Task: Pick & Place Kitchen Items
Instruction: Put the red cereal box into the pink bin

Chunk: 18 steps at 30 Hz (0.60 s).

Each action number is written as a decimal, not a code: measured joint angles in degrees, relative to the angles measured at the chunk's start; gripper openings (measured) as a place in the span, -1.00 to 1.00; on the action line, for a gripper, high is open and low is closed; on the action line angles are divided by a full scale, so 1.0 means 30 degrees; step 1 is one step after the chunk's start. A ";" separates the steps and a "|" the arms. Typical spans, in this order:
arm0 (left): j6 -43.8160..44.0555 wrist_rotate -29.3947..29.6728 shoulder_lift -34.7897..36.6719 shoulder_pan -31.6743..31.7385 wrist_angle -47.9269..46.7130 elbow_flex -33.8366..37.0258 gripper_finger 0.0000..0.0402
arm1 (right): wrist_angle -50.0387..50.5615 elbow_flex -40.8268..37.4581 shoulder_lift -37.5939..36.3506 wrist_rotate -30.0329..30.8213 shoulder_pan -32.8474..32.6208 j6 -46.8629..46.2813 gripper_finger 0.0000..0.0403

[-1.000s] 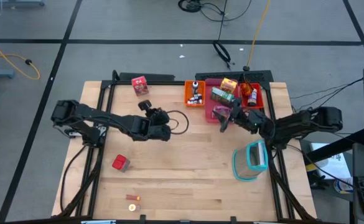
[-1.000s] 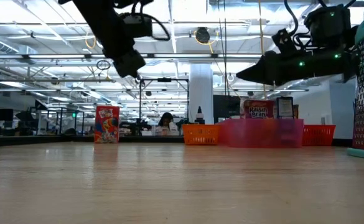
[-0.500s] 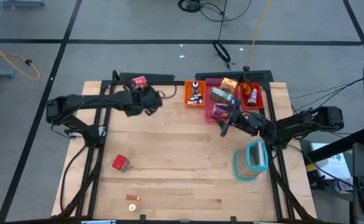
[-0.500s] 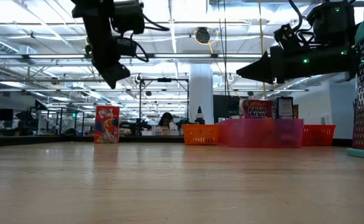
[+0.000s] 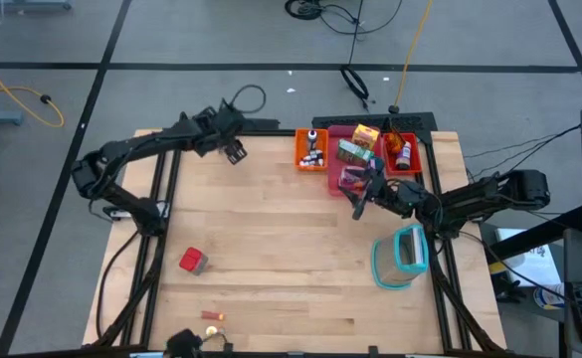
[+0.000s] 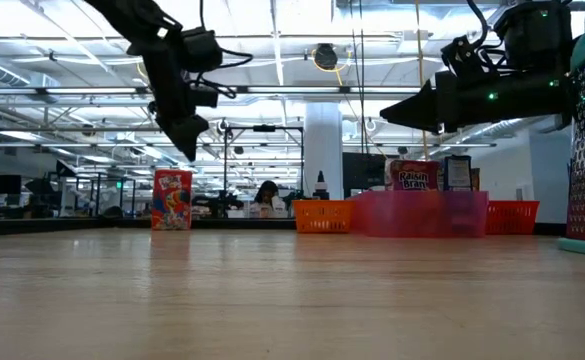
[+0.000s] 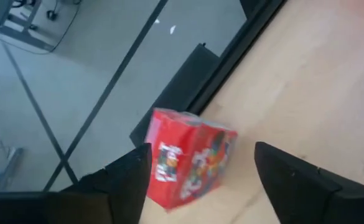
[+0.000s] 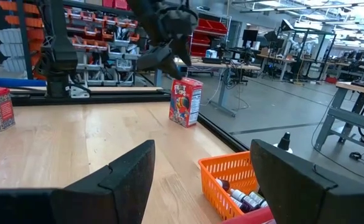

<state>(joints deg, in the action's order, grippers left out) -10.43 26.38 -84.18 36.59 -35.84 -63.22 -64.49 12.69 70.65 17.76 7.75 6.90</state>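
Left gripper has swung over to the red carton — jaws now spread, carton still below them, ungrasped — pick imminent.

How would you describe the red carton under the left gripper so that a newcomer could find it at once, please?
Start at the wooden table and go to its far edge, well left of the orange tray. There the red carton stands upright and alone, with the left gripper hovering open above it. Unlike the cartons packed in the trays, it sits directly on the bare wood.
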 joint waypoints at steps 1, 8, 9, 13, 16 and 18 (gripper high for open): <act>-0.0379 -0.0315 0.0000 0.0399 0.0132 0.0000 0.43 | -0.0005 0.0000 -0.0005 0.0000 0.0000 -0.0003 0.26; -0.0818 -0.2764 -0.0118 0.2805 0.0415 0.0000 0.48 | -0.0209 0.0007 -0.0007 -0.0007 0.0000 0.0000 0.26; -0.0877 -0.2795 -0.0141 0.3027 0.0523 0.0000 0.48 | -0.0247 0.0007 0.0000 -0.0011 0.0000 0.0000 0.26; -0.1663 -0.4002 -0.0179 0.3946 0.0875 0.0000 0.47 | -0.0286 0.0007 0.0000 -0.0015 0.0000 0.0002 0.26; -0.2257 -0.5336 -0.0435 0.4515 0.0831 0.0000 0.47 | -0.0284 0.0007 0.0000 -0.0015 0.0000 0.0000 0.26; -0.2648 -0.5549 -0.0659 0.4764 0.0818 0.0000 0.47 | -0.0284 0.0007 0.0000 -0.0022 0.0000 -0.0034 0.26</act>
<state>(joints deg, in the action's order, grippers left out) -18.37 9.73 -86.16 50.88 -33.39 -63.22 -65.34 12.71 70.65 17.69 7.75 6.79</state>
